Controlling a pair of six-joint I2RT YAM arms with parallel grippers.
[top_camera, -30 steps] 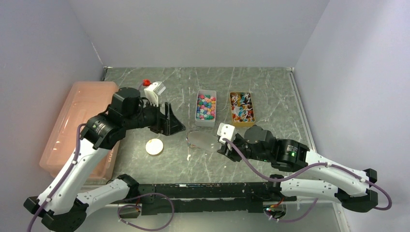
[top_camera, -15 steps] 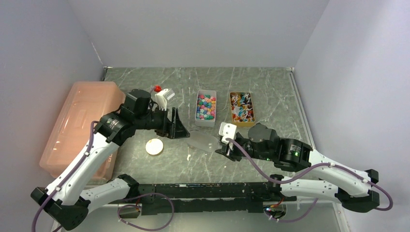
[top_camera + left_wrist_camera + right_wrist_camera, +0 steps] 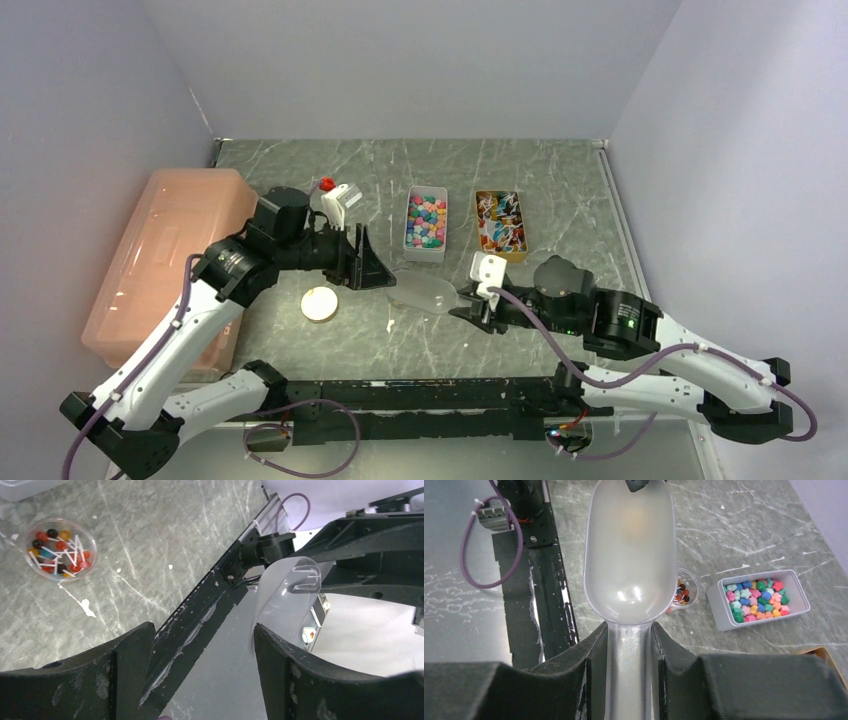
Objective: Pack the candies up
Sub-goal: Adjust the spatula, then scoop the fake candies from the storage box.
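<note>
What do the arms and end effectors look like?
Left arm and right arm: white shells, black joints, a purple cable looped along each. Left end effector and right end effector: two black wedge-shaped fingers, a white camera box at the wrist. Green light on the right arm.

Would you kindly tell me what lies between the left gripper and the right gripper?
A clear scoop: the right gripper grips its handle, and its bowl points at the left gripper, whose jaws stand open. The top view shows this.
</note>
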